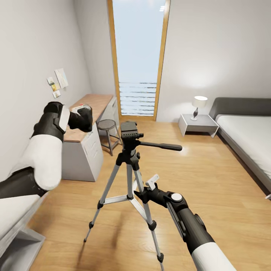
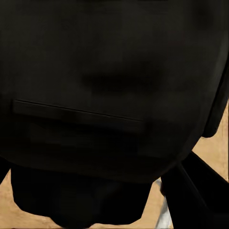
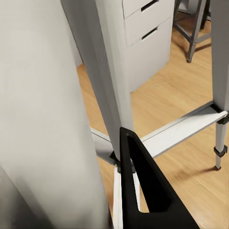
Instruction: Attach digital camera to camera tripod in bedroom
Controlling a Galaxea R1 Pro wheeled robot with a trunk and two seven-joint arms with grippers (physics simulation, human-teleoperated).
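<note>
So the camera tripod [image 1: 130, 169] is standing on the light wood floor in the middle of the bedroom: silver legs spread wide, black joints and feet, black head up top with the long pan handle sticking out to the robot's right. Thin silver braces run from the center column out to each leg.

The right gripper [image 1: 145, 188] is down low, right at the tripod's leg on that side, about level with the braces. Its pale wrist camera pokes up beside the leg. In the right wrist view, a silver leg [image 3: 112, 81] runs close past the black finger [image 3: 143, 186], but I can't tell whether the jaws are closed on it or just next to it.

The left gripper [image 1: 81, 119] is held up over the wood-topped grey desk [image 1: 88, 124], well off to the side of the tripod head. It's clamped on the digital camera [image 1: 82, 111], a small chunky black thing. From the left wrist camera it's basically a big black body [image 2: 109, 95] right against the lens.
</note>
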